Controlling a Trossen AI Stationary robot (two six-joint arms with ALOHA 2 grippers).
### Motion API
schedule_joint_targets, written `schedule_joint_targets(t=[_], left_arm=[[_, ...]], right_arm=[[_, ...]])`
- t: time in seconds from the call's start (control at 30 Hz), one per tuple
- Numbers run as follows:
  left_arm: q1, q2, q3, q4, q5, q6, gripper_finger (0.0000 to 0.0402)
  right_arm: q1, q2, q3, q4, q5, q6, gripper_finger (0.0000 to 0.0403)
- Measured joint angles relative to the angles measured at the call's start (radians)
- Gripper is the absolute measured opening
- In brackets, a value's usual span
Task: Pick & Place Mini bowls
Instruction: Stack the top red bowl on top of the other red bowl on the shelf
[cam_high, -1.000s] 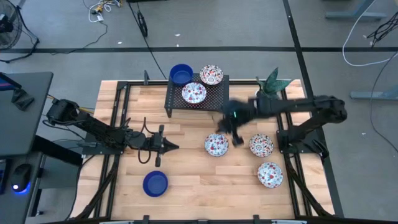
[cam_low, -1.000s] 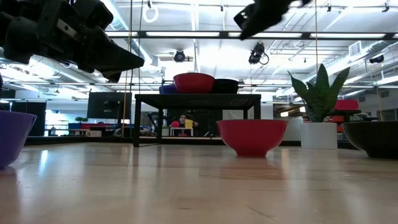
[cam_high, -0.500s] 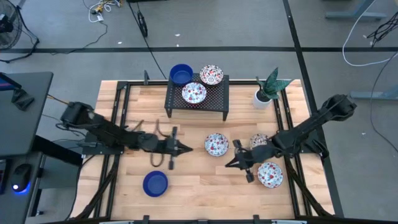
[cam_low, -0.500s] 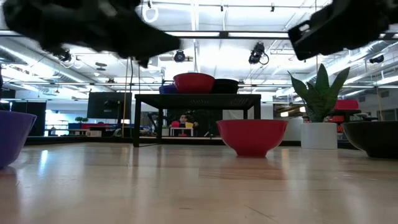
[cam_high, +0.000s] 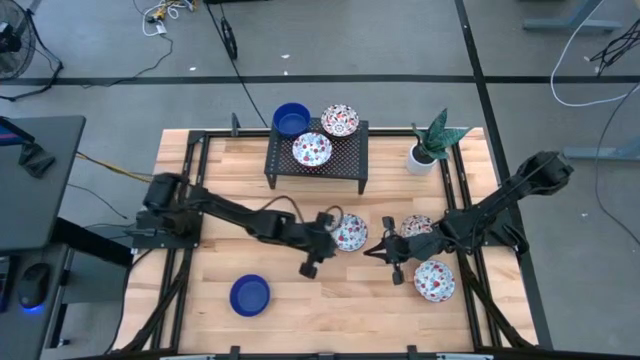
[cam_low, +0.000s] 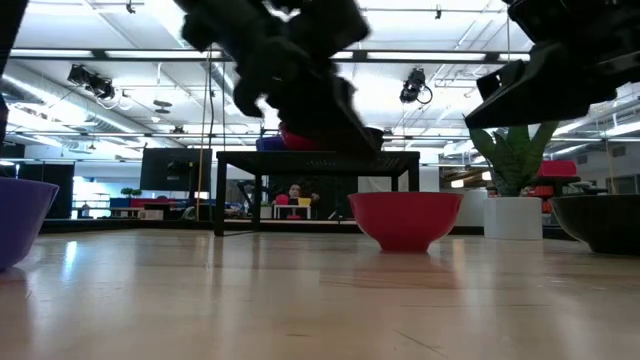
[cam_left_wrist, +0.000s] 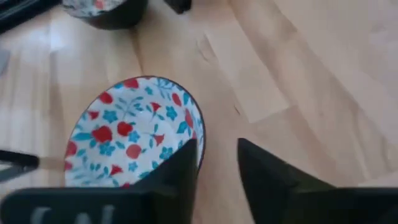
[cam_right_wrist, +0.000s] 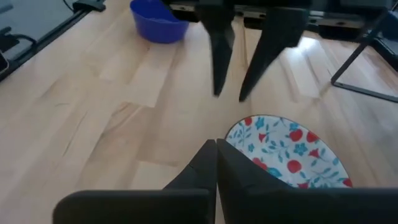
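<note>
A white mini bowl with red and blue flowers (cam_high: 348, 232) (cam_left_wrist: 134, 134) stands on the wooden table near its middle. My left gripper (cam_high: 330, 226) (cam_left_wrist: 217, 155) is open above that bowl's rim, one finger over the inside and one outside it. My right gripper (cam_high: 371, 250) (cam_right_wrist: 216, 149) is shut and hangs just right of the same bowl (cam_right_wrist: 286, 152), clear of the table. Two more flowered bowls (cam_high: 434, 280) (cam_high: 418, 228) stand at the right. A blue bowl (cam_high: 249, 295) stands near the front left. On the black rack (cam_high: 350, 160) sit a blue bowl (cam_high: 291, 120) and two flowered ones (cam_high: 340, 120) (cam_high: 311, 150).
A white pot with a green plant (cam_high: 432, 142) stands at the far right of the table. The rack stands at the far edge, in the middle. Bare wood lies between the blue bowl and the flowered bowls along the near edge.
My left gripper has reached toward the table's right, from the left half to the middle flowered bowl, and has opened. My right gripper came from near the rack toward the near edge, dropped beside that bowl, and has moved only a little in the last half second.
</note>
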Motion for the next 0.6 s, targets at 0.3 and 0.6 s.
schedule_joint_targets(t=[0.3, 0.6], left_arm=[[0.012, 0.132, 0.120, -0.084, 0.022, 0.078, 0.0208], [0.014, 0.136, 0.117, -0.079, -0.085, 0.051, 0.0142]], right_arm=[[0.000, 0.000, 0.000, -0.026, -0.002, 0.008, 0.0008], [0.000, 0.000, 0.000, -0.027, -0.002, 0.008, 0.0009]])
